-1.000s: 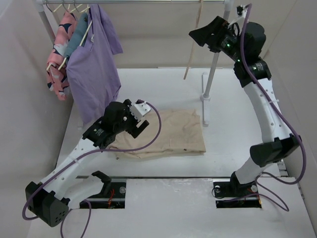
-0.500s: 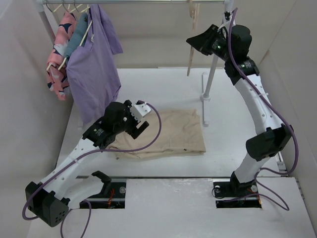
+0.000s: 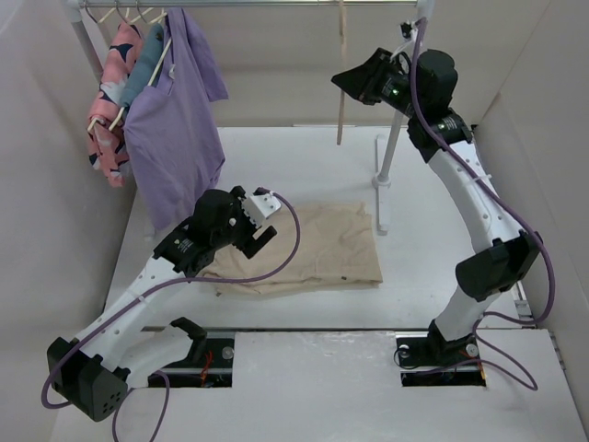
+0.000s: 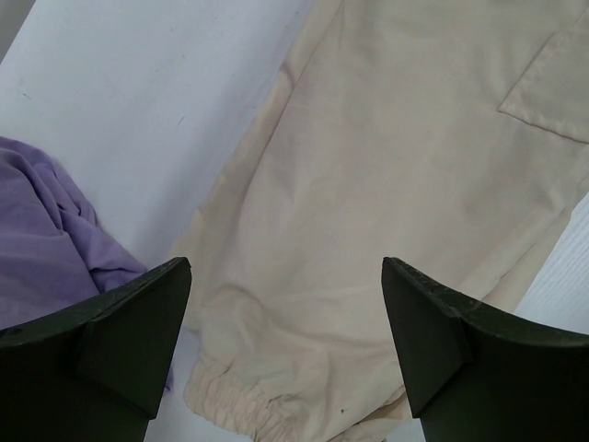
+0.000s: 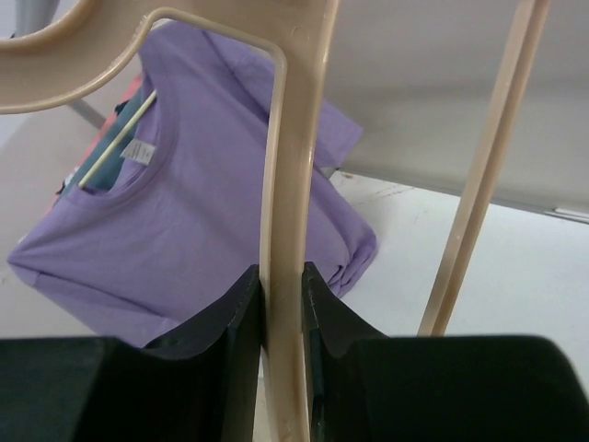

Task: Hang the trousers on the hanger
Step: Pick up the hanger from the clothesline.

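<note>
Right fingers (image 5: 230, 368) pinch hanger (image 5: 282, 221) bar, top cut off; left fingers (image 4: 120, 341) spread over trousers (image 4: 368, 230), edges cropped.

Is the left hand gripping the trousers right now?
No, the left hand hangs over the trousers with its jaws wide apart and no cloth pinched between them.

The top camera sits above and behind the arm bases, looking down and forward over the whole worktop (image 3: 304, 166) to the clothes rail (image 3: 248, 4). The left wrist camera hangs close over the trousers (image 4: 386, 184), facing down between the fingers of the left pincer (image 4: 285, 276). The right wrist camera, high by the rail, peers past the hanger (image 5: 290, 184) in the right pincer (image 5: 283, 295). All three catch the purple shirt (image 3: 175, 138).
</note>
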Motion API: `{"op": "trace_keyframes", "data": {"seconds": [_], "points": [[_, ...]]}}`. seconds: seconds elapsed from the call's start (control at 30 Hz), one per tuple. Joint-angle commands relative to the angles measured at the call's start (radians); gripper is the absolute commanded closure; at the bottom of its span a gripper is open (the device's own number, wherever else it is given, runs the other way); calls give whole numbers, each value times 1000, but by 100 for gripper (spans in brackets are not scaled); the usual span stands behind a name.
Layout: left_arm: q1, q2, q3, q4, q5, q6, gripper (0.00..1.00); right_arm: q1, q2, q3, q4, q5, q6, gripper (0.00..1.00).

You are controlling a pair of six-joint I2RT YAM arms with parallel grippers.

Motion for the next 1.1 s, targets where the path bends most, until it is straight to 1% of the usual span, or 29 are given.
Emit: {"op": "trace_keyframes", "data": {"seconds": [0.0, 0.1, 0.17, 0.23, 0.27, 0.3, 0.4, 0.43, 0.47, 0.5, 0.53, 0.57, 0.6, 0.63, 0.67, 0.7, 0.73, 0.77, 0.8, 0.83, 0.87, 0.9, 0.93, 0.97, 1.03, 1.07], "points": [[-1, -19, 42, 19, 1, 12, 18, 70, -64, 34, 106, -31, -83, 100], [-1, -19, 62, 19, 1, 0, 18, 84, -88, -17, 106, -31, -92, 100], [-1, -31, 71, 28, 1, -10, 18, 93, -117, -101, 106, -10, -92, 100], [-1, -56, 82, 28, 56, -20, 18, 105, -128, -164, 106, 10, -92, 100], [-1, -82, 82, 28, 85, -20, 18, 105, -144, -219, 106, 10, -92, 100], [-1, -97, 82, 37, 160, -20, 15, 116, -159, -245, 106, 10, -92, 100], [-1, -166, 72, 37, 295, -20, 10, 138, -196, -355, 106, 32, -92, 100], [-1, -183, 62, 49, 372, -20, 6, 138, -207, -383, 106, 50, -92, 100], [-1, -200, 62, 63, 397, -29, 4, 153, -217, -412, 106, 62, -92, 100], [-1, -212, 62, 109, 397, -52, 2, 171, -240, -473, 106, 78, -92, 100], [-1, -221, 62, 138, 397, -146, 0, 185, -251, -506, 106, 96, -92, 100], [-1, -221, 77, 161, 356, -199, 0, 197, -262, -540, 106, 142, -92, 100], [-1, -199, 99, 172, 347, -240, 0, 232, -272, -613, 106, 169, -92, 100], [-1, -148, 160, 172, 347, -274, 0, 254, -282, -648, 106, 197, -83, 100], [-1, -117, 194, 172, 347, -347, 0, 275, -295, -682, 106, 244, -83, 100], [-1, -85, 229, 158, 347, -386, 0, 294, -296, -713, 115, 262, -74, 100], [-1, -23, 289, 143, 347, -423, 0, 332, -308, -777, 126, 274, -64, 100], [-1, 10, 315, 134, 347, -460, 0, 352, -308, -805, 126, 288, -48, 100], [-1, 39, 341, 121, 347, -528, 0, 372, -308, -831, 140, 335, -38, 100], [12, 68, 366, 111, 347, -562, 0, 412, -308, -875, 140, 361, -38, 100], [26, 117, 401, 100, 378, -593, 0, 430, -318, -896, 140, 392, -14, 100], [57, 136, 410, 100, 438, -622, 0, 446, -319, -917, 140, 418, 0, 100], [57, 151, 410, 91, 454, -671, 0, 461, -329, -937, 152, 449, 11, 100], [71, 164, 410, 91, 463, -687, 0, 486, -338, -972, 164, 463, 21, 100], [80, 179, 410, 91, 448, -716, 0, 510, -339, -1001, 175, 493, 45, 100], [80, 193, 400, 80, 401, -736, 0, 535, -351, -1021, 175, 516, 57, 100]]}}
